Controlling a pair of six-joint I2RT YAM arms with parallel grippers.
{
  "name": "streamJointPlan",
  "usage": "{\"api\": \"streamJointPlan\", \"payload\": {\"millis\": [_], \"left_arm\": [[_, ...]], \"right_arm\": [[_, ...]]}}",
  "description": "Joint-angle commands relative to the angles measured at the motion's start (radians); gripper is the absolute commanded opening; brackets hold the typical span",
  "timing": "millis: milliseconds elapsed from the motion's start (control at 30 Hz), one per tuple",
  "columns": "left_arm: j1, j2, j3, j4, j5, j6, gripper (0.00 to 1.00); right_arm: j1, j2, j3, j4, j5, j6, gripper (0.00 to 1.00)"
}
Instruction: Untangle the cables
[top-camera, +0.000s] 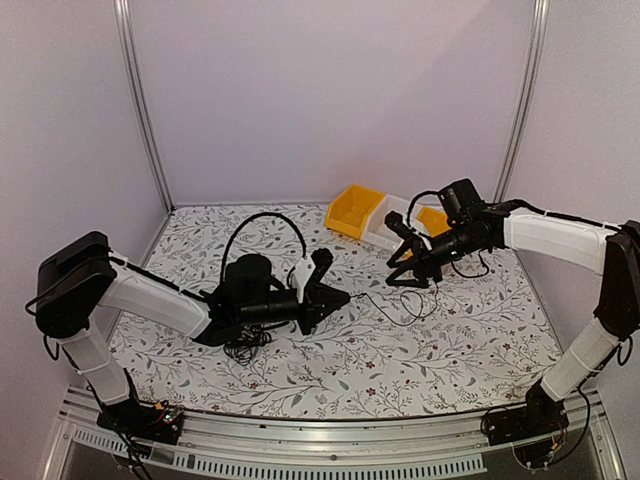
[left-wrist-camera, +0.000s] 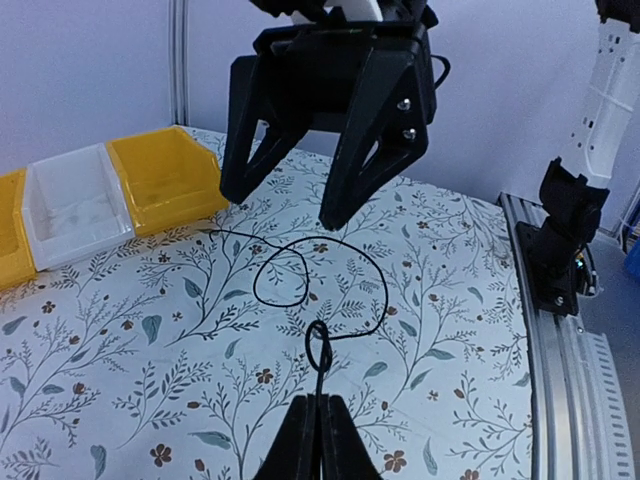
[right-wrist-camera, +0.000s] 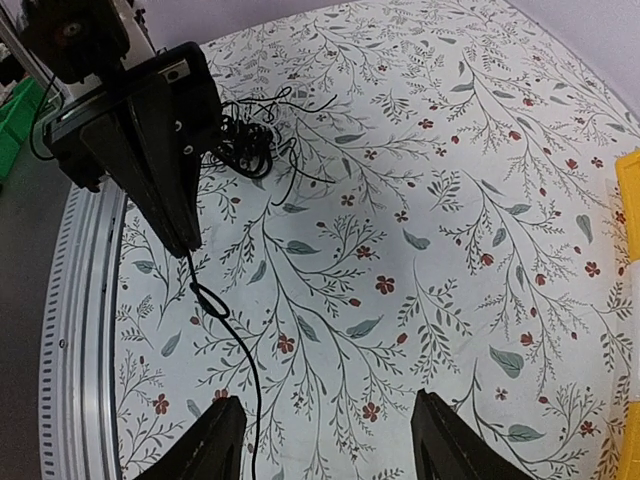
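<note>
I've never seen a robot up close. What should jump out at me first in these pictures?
Two arms meet over a flowered table: the left gripper is pinched shut on a thin black cable that curls in loops towards the right gripper, whose jaws stand open. A scribbly clump of cables lies under the left arm, and yellow and white bins sit at the far edge.

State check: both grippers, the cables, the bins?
left gripper: shut on the single cable, pinching it near its small loop.
right gripper: open, holding nothing.
single cable: one end pinched, the rest in loose loops above the table.
cable clump: tangled, lying on the table.
bins: three, upright, nothing seen inside.
</note>
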Motion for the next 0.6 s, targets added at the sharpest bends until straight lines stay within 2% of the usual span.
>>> {"api": "streamJointPlan", "payload": {"millis": [0,233,567], "left_arm": [[-0.026,-0.039,-0.03,0.062,-0.013,-0.04,0.0],[-0.038,-0.045,-0.027,0.109,-0.024,-0.069,0.0],[-0.046,-0.025,-0.008,0.132,-0.019,-0.082,0.0]], "right_arm": [[0.028,0.044,0.008,0.035,-0.094,-0.01,0.61],[0.041,0.051,-0.06,0.07,-0.201,0.007,0.61],[0.065,0.073,-0.082,0.088,-0.222,0.012,0.56]]}}
